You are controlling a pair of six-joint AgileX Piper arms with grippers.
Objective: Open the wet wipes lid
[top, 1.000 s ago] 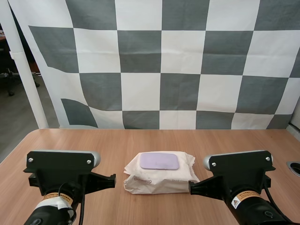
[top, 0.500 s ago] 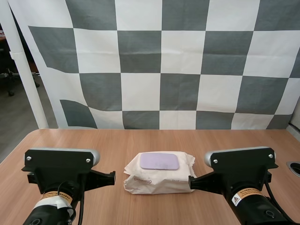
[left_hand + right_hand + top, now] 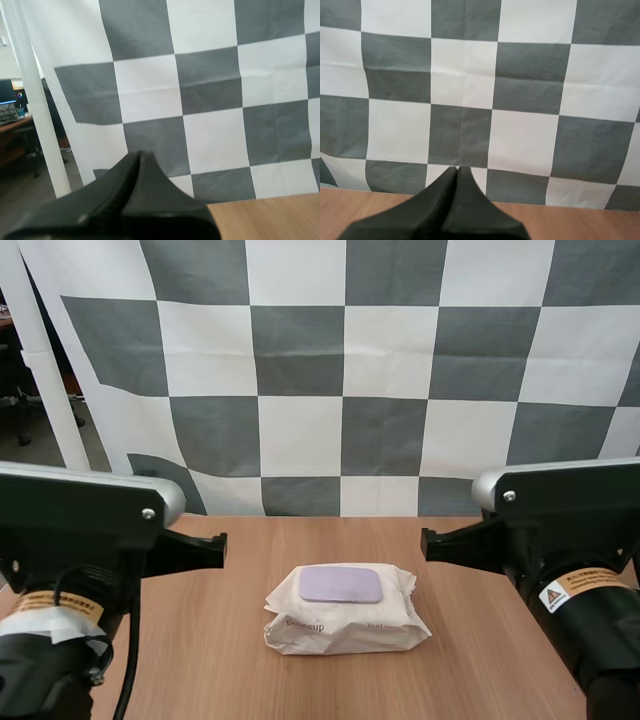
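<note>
Our left gripper (image 3: 139, 156) was clenched, its two black fingers pressed together into one dark wedge with nothing between them. Our right gripper (image 3: 457, 171) was clenched the same way, also empty. Both hung raised in the air, pointing forward, touching nothing. Between the two grippers and below them lay the white, crinkled soft-plastic pack of wet wipes (image 3: 345, 620), well apart from either set of fingertips. Its lilac, rounded-rectangular plastic lid (image 3: 340, 584) sat flat on top of the pack, closed. The pack rested on the brown wooden table (image 3: 480, 640).
</note>
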